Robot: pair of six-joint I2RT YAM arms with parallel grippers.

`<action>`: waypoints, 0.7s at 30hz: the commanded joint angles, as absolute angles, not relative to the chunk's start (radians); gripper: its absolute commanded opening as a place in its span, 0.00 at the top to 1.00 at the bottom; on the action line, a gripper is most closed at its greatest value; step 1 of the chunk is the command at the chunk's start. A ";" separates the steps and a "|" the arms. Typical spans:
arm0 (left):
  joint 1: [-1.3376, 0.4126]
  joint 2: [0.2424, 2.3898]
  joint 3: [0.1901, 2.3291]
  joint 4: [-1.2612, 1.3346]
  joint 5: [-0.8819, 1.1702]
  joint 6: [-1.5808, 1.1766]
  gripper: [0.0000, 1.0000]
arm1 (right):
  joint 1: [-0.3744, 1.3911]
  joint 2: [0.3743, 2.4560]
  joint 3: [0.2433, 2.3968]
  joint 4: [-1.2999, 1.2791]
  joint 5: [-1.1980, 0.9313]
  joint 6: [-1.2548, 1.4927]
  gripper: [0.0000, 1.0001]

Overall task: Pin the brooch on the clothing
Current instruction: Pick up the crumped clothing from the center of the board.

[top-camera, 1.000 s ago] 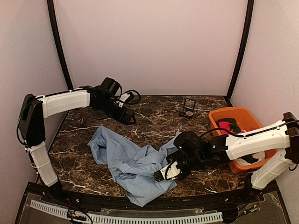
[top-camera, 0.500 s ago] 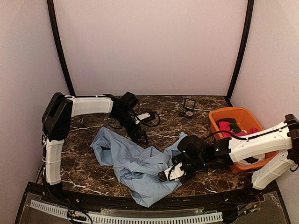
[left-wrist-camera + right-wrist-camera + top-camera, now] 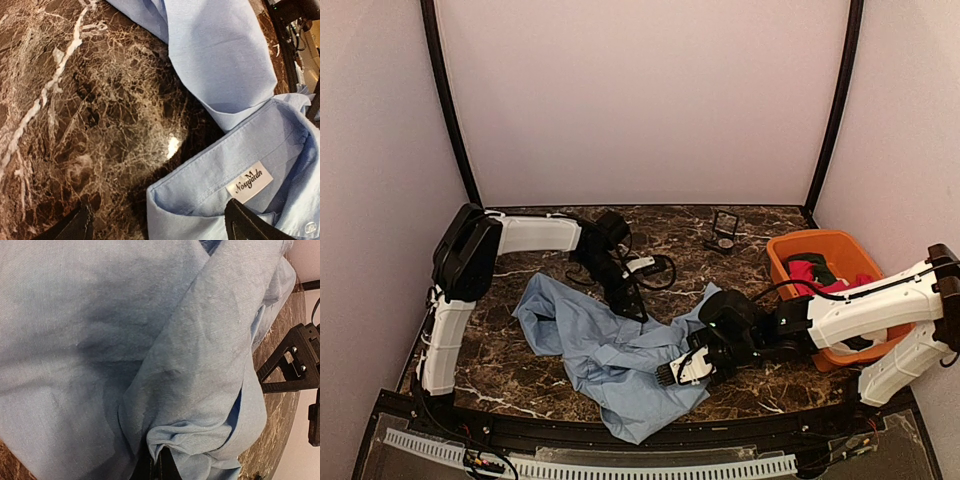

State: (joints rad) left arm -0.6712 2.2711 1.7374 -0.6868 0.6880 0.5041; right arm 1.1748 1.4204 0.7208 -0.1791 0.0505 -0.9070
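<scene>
The clothing (image 3: 610, 350), a light blue shirt, lies crumpled on the marble table. Its collar (image 3: 210, 172) with a white label (image 3: 249, 182) fills the lower right of the left wrist view. My left gripper (image 3: 632, 303) hangs open just over that collar. One fingertip (image 3: 75, 227) is above bare marble and the other (image 3: 250, 225) above the cloth by the label. My right gripper (image 3: 678, 372) is shut on a bunched fold of the shirt (image 3: 200, 435) at its right edge. I cannot make out the brooch. A small dark object (image 3: 724, 236) sits at the back.
An orange basin (image 3: 798, 246) stands at the right with a red garment (image 3: 809, 270) inside, under my right arm. A black cable (image 3: 660, 270) loops above the marble by my left wrist. My left arm's gripper (image 3: 295, 360) shows at the right of the right wrist view.
My left arm has swung right and forward from the back left, down to the shirt's collar. My right gripper has shifted slightly right, still holding its fold.
</scene>
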 commanded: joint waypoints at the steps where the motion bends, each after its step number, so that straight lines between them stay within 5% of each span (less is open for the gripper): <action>1: -0.687 2.288 1.767 -0.727 0.632 0.516 0.12 | 1.182 1.421 0.709 -0.164 0.073 -0.900 1.00; 17: -0.686 2.315 1.760 -0.787 0.691 0.507 0.64 | 1.179 1.406 0.690 -0.148 0.103 -0.909 1.00; 19: -0.687 2.315 1.761 -0.787 0.692 0.500 0.92 | 1.179 1.409 0.689 -0.141 0.107 -0.911 1.00; 21: -0.687 2.313 1.768 -0.786 0.679 0.493 0.98 | 1.177 1.413 0.689 -0.133 0.116 -0.910 1.00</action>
